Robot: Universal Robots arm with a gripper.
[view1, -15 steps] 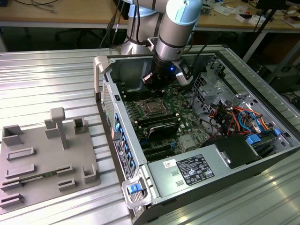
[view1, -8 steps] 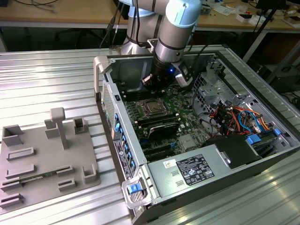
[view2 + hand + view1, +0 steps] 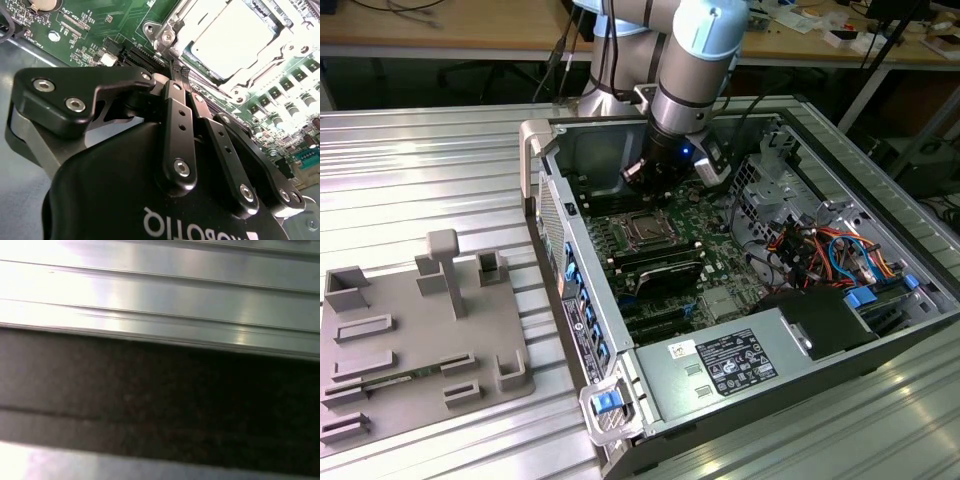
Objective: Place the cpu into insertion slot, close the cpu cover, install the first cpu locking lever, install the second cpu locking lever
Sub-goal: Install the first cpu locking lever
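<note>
The gripper has its two black fingers drawn together, tips meeting with nothing I can make out between them, and in the second wrist view they hang just beside one corner of the socket. The cpu sits flat in the insertion slot, its pale metal top showing through the window of the cpu cover, which looks to be lying down over it. Whether either locking lever is latched I cannot tell from here. The worry, to my eye, is that corner: the tips are so near the frame that a small sideways slip could scrape the cover's edge or catch a lever wire. A push that lands off the metal would go into the green motherboard and the row of small components just beside the socket. Pressing hard on a cover that is not fully seated could also load the chip unevenly. As for room, the arm comes down into the open case between the case wall on the exterior view's left and the tangle of cables on its right. The long memory slots lie near the socket on the side away from the arm. Straight above the socket looks like the freest way to move.
</note>
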